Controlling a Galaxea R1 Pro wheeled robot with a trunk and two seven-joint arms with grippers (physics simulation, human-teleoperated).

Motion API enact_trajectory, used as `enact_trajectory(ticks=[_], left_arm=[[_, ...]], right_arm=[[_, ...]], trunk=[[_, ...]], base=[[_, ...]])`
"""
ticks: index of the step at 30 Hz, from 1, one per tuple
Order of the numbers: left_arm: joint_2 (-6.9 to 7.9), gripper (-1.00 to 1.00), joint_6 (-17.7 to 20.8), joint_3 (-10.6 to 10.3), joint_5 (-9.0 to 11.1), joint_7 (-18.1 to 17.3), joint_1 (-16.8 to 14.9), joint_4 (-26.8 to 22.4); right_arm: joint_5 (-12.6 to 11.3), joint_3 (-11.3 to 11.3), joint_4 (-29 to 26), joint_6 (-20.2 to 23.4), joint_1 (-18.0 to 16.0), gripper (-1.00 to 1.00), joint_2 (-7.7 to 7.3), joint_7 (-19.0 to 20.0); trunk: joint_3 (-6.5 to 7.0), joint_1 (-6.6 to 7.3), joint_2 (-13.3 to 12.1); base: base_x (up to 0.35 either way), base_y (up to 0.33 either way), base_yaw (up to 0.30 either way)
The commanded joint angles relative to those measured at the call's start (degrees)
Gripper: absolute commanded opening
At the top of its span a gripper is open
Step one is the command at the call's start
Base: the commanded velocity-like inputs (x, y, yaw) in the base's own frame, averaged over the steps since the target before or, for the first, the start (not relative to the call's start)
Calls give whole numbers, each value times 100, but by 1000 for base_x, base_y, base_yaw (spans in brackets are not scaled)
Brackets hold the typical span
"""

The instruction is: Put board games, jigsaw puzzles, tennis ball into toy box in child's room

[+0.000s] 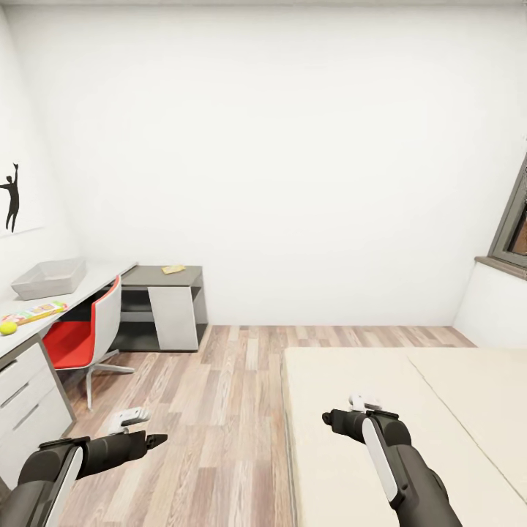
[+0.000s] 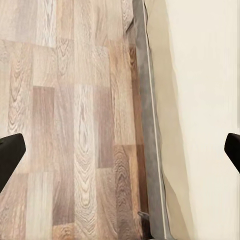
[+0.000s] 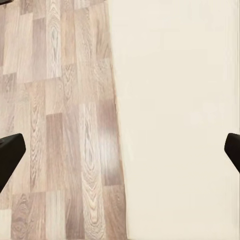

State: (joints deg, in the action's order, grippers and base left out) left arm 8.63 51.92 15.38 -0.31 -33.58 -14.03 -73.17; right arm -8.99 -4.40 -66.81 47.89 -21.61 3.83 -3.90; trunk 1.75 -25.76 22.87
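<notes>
Wood-plank floor [image 1: 219, 410] meets the smooth cream bed [image 1: 410, 410]; a shallow grey toy box [image 1: 50, 278] sits on the pale table [image 1: 44, 322]. Both grippers' jaws spread wide, empty.

Pale desk [image 1: 91, 282] at nine o'clock bears toy box [image 1: 50, 278], board game [image 1: 33, 313], tennis ball [image 1: 8, 328]; bare cream bed [image 1: 410, 410] at four o'clock.

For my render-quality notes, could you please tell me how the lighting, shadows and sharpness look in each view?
Head view: flat, even light, the white wall nearly blown out, soft shadow under the red chair. Left wrist view: wood floor grain crisp, dark shaded strip along the bed edge. Right wrist view: bed top featureless, faint sheen on the planks.
</notes>
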Motion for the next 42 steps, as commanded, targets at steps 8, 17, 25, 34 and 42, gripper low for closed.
enact_trajectory(ticks=[8, 17, 25, 34, 42], left_arm=[[-2, 100, 42, 9, -4, -26, -3, -4], [-2, 100, 42, 9, -4, -30, -3, -4], [-2, 100, 40, 9, -4, -27, -3, -4], [-2, 100, 41, 9, -4, -27, -3, -4], [-2, 100, 40, 9, -4, -33, -3, -4]], right_arm=[[-59, -8, -2, 19, -2, 100, 3, -41], [-59, -8, -1, 17, -2, 100, 3, -41], [-59, -8, 1, 18, -2, 100, 3, -41], [-59, -8, 1, 17, -2, 100, 3, -41], [-59, -8, 2, 19, -2, 100, 3, -41]], trunk=[[-3, -2, 5], [-3, -2, 5], [-3, -2, 5], [-3, -2, 5], [-3, -2, 5]], base=[[0, -276, 0], [0, -283, 0], [0, -284, 0], [0, -284, 0], [0, -277, 0]])
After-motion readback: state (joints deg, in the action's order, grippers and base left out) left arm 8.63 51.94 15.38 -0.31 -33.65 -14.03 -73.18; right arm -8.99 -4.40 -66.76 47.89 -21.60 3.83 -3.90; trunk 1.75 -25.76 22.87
